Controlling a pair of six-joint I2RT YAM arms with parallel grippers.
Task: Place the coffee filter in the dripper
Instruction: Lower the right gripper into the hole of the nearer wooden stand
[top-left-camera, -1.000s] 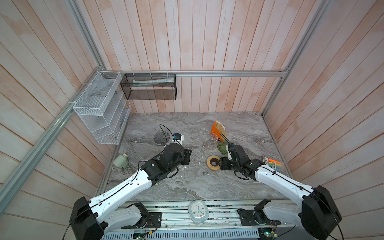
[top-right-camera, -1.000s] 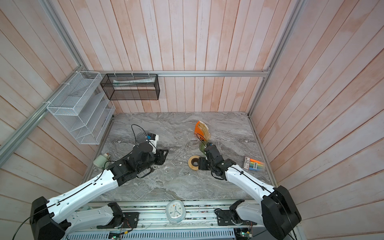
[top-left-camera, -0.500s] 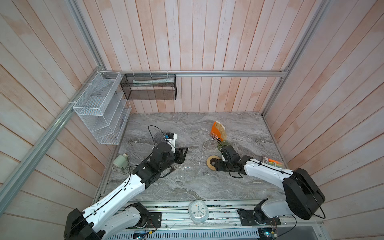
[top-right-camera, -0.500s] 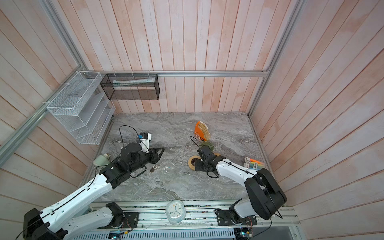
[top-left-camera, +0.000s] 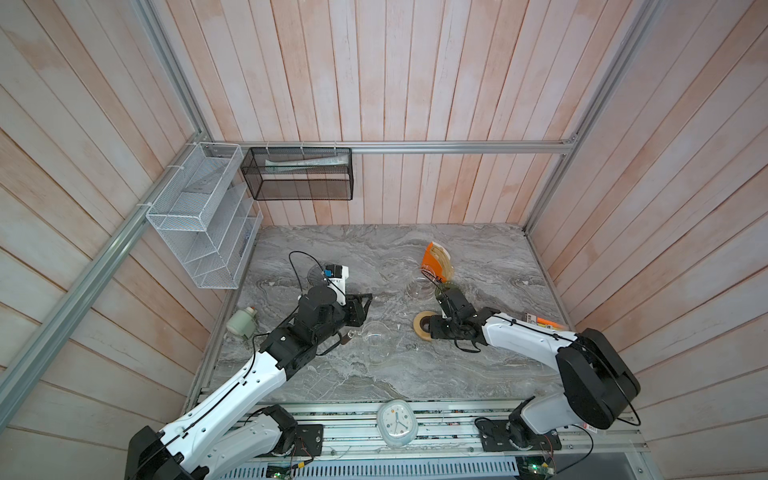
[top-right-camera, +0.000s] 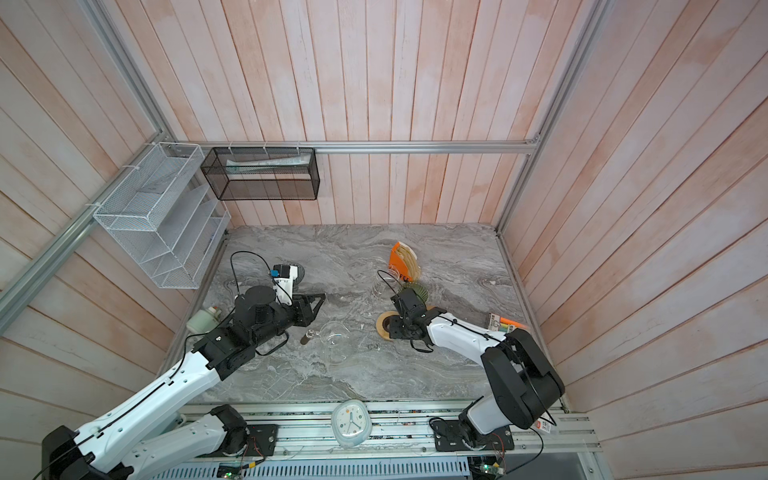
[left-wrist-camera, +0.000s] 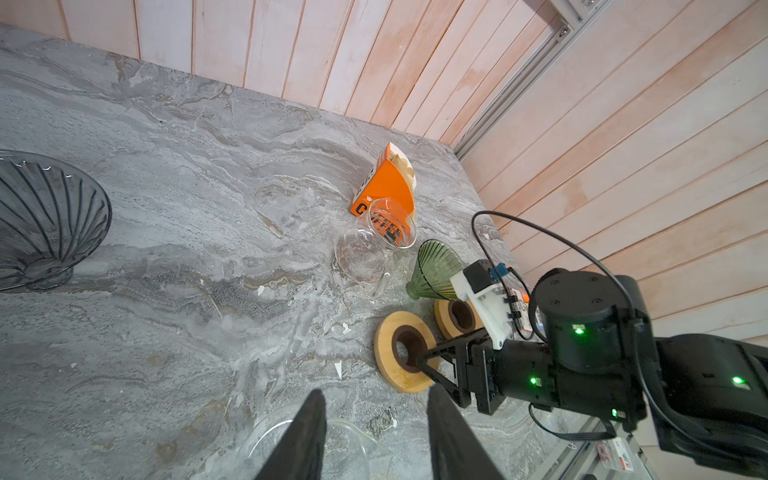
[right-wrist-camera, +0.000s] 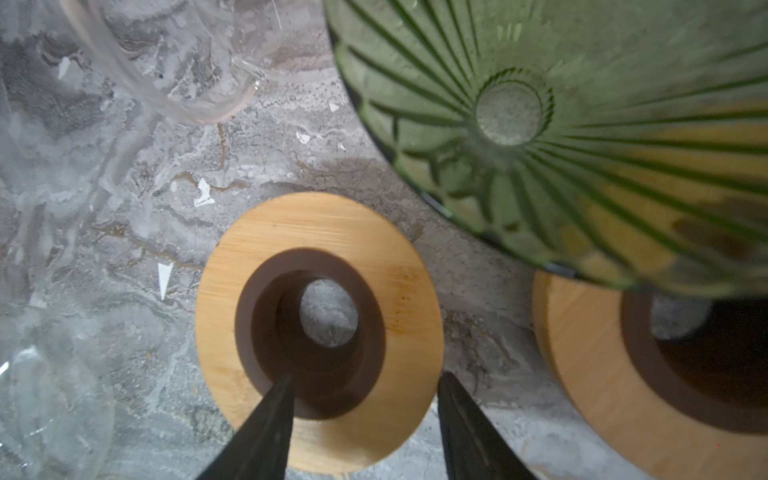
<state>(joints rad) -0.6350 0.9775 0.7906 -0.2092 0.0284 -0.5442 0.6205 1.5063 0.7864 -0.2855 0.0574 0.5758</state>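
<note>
None of the task is done — your filters (left-wrist-camera: 405, 168) sit in their orange box (left-wrist-camera: 386, 189), near the empty green dripper (left-wrist-camera: 436, 268). Right claw (right-wrist-camera: 363, 376) straddles the wall of a wooden ring (right-wrist-camera: 332, 226) (clamped or not, you can't tell); left claw (left-wrist-camera: 375, 390) hangs parted, empty.

Grey marble tabletop (top-left-camera: 374, 374). On it: orange filter box (top-left-camera: 434, 262), clear jug (top-left-camera: 417, 286) just beside, green dripper (left-wrist-camera: 434, 268), wooden ring (top-left-camera: 422, 326), second wooden ring (left-wrist-camera: 457, 316) near it, second jug (top-right-camera: 332, 332) mid-left, grey dripper (left-wrist-camera: 45, 220), marker pack (top-left-camera: 544, 322) at right edge, paper scraps (left-wrist-camera: 338, 369).
</note>
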